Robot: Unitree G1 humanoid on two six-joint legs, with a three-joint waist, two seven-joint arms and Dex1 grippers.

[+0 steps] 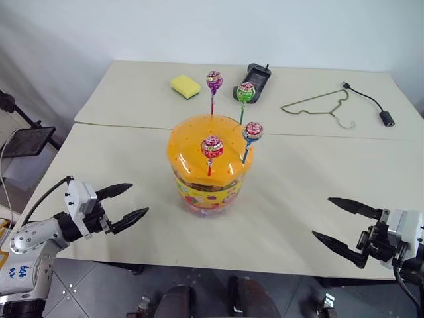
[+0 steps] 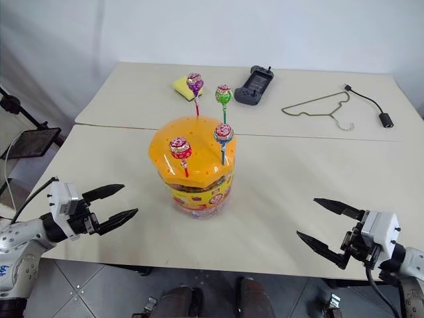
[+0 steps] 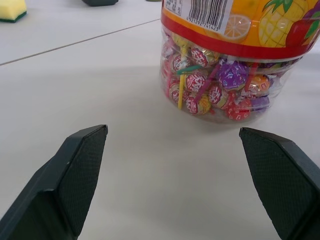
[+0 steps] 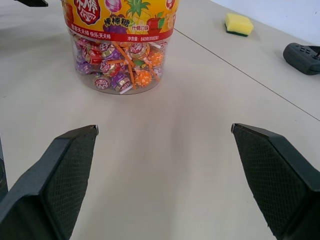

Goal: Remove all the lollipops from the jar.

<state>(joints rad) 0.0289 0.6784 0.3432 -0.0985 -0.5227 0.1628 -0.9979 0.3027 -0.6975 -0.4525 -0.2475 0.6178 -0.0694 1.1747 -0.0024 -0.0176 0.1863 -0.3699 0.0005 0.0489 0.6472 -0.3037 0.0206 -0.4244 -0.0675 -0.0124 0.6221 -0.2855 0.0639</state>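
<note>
The jar point(image 1: 207, 179) stands at the middle of the near table, a clear tub with an orange domed lid and wrapped candies inside. Several lollipops stand upright in the lid's holes: purple point(image 1: 214, 81) and green point(image 1: 246, 92) at the back, blue point(image 1: 253, 132) on the right, red-pink point(image 1: 212, 146) in front. My left gripper point(image 1: 138, 199) hovers open to the left of the jar, pointing at it. My right gripper point(image 1: 322, 216) hovers open well to the jar's right. The wrist views show the jar point(image 3: 235, 60) point(image 4: 120, 45) beyond the spread fingers, with nothing between them.
On the far table lie a yellow sponge point(image 1: 185, 85), a black game controller point(image 1: 255, 81), a wire hanger point(image 1: 318, 105) and a black cable with a plug point(image 1: 379, 111). A seam point(image 1: 119, 126) joins the two tables. A dark stand point(image 1: 26, 140) is off the left edge.
</note>
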